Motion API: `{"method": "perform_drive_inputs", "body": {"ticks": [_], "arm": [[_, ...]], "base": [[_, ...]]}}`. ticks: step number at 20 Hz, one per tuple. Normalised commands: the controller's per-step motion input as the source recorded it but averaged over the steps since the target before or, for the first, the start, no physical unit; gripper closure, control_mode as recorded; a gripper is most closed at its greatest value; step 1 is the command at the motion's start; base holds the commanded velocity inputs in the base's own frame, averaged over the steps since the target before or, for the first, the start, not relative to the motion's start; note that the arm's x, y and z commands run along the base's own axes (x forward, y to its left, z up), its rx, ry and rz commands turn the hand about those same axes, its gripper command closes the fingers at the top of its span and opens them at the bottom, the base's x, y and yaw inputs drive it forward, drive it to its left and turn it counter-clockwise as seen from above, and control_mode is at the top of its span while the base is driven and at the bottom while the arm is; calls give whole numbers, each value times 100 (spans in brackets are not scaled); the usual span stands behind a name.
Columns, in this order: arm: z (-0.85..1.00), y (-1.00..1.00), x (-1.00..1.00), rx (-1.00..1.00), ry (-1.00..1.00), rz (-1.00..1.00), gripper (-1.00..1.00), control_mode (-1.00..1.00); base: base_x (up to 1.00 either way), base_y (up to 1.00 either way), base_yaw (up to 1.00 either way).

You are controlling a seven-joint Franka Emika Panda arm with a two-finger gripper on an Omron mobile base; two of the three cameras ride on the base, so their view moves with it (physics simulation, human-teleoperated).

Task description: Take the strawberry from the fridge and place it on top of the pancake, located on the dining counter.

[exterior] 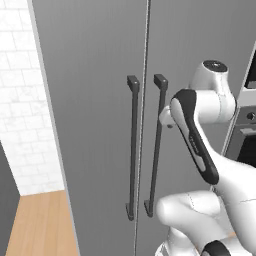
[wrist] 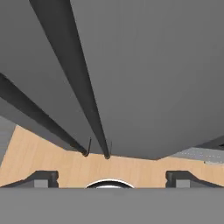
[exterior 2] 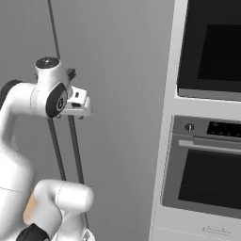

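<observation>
Grey matte fridge [exterior: 95, 100] fills the scene, both doors shut, so the interior is hidden and the strawberry can't be seen. Two long dark vertical bar handles sit side by side at the door seam: left handle [exterior: 132, 150], right handle [exterior: 157, 145]. White arm reaches up from the near right, hand held close in front of the right door, just beside the right handle's upper part. In the hand view the gripper [wrist: 112, 178] looks down along the door; fingertips [wrist: 43, 177] sit far apart, jaws spread wide, nothing between them. Both handles run overhead there, the right handle closer to the middle, not between the fingers. Light wood floor [exterior: 40, 225] below. Built-in ovens [exterior 2: 207, 155] stand to the right of the fridge.
</observation>
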Motion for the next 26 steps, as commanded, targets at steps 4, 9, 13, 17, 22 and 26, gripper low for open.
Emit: {"method": "perform_drive_inputs", "body": {"ticks": [4,9,13,17,22,26], "arm": [[1,0,-68,0,-25,-7,-100,-100],[13,0,-42,0,-11,-9,-100,-100],[6,0,-28,0,-24,-9,-100,-100],[0,0,0,0,-9,-6,-100,100],[0,0,0,0,0,0,-100,100],[0,0,0,0,0,0,-100,100]], "base": [[0,0,0],[0,0,0],[0,0,0],[-5,0,0],[-78,2,0],[-97,13,0]]}}
